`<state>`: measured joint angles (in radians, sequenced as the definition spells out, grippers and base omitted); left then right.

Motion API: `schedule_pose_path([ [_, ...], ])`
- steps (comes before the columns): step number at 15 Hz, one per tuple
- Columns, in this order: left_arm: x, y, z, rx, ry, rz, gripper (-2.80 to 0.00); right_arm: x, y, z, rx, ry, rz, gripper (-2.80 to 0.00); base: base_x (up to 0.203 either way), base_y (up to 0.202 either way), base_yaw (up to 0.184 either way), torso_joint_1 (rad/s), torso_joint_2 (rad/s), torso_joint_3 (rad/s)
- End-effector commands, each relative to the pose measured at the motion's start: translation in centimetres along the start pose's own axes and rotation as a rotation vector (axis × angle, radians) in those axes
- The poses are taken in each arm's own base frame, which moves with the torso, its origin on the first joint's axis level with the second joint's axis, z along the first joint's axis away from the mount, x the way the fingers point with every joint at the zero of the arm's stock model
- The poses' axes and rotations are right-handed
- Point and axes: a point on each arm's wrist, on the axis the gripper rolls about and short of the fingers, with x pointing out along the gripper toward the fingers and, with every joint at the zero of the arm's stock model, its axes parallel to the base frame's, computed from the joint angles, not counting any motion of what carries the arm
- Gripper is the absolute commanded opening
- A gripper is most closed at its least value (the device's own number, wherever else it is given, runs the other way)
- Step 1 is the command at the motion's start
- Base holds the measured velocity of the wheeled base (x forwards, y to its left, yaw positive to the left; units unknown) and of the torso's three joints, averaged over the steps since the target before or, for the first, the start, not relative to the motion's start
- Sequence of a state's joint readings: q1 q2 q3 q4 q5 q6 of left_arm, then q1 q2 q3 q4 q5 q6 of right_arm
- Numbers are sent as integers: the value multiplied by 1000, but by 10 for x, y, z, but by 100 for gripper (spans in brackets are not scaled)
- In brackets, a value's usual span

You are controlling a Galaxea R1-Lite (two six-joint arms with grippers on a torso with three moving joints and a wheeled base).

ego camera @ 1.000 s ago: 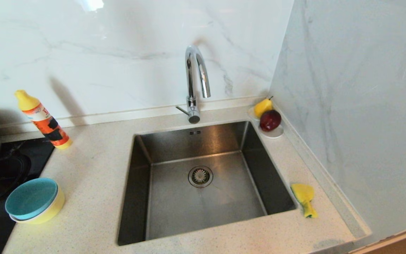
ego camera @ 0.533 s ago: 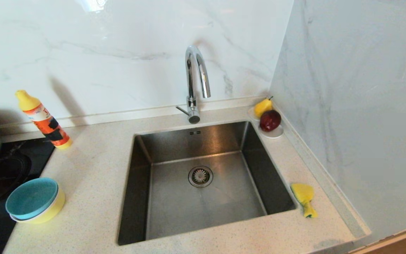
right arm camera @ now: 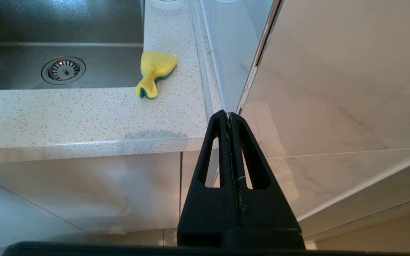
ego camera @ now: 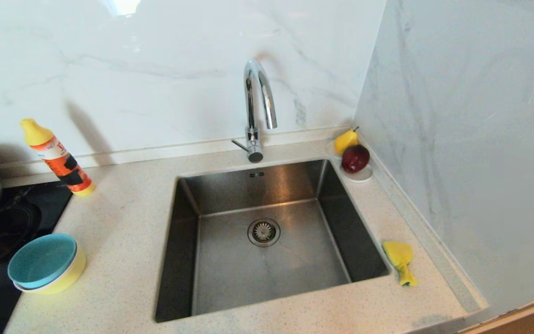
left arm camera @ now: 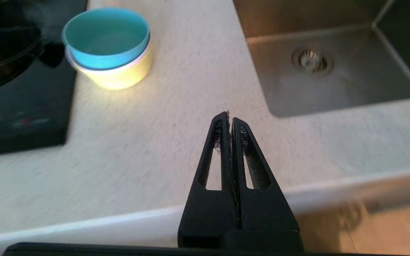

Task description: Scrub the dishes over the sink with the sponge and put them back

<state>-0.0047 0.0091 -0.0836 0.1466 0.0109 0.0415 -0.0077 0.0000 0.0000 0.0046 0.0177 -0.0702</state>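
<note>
While both claws sit pinched shut and empty, the bowls (left arm camera: 107, 46) stand stacked ahead of the left claw (left arm camera: 230, 119), off toward the stove; the sponge (right arm camera: 155, 73) lies ahead of the right claw (right arm camera: 229, 115), beside the sink (right arm camera: 30, 32), long axis pointing roughly back at it. I count two bowls showing, blue in yellow, perhaps a third between; one sponge; one sink.

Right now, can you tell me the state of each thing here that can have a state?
bowls: stacked upright on the counter, blue one on top, left of the sink
sponge: crumpled, lying on the counter right of the sink
sink: empty, no dishes inside
tap: no water running
bottle: standing upright, cap on
left gripper: shut, empty
right gripper: shut, empty
</note>
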Motion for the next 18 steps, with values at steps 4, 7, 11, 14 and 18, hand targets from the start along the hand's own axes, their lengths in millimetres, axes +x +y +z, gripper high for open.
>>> schedule_pose_path([
  [4, 7, -1, -9, -12, -64, -16, -280, 0, 0, 0, 0, 1, 1, -280, 0, 0, 0, 0, 0, 0],
  [7, 7, -1, -9, -12, -65, -16, -280, 0, 0, 0, 0, 1, 1, -280, 0, 0, 0, 0, 0, 0],
  [11, 7, -1, -9, -12, -65, -16, -280, 0, 0, 0, -11, 6, 3, -280, 0, 0, 0, 0, 0, 0],
  [14, 7, -1, -9, -12, -62, -16, -280, 0, 0, -1, -2, 6, -1, -280, 0, 0, 0, 0, 0, 0],
  [18, 7, -1, -9, -12, -65, -16, -280, 0, 0, 0, 12, 0, 1, -280, 0, 0, 0, 0, 0, 0],
])
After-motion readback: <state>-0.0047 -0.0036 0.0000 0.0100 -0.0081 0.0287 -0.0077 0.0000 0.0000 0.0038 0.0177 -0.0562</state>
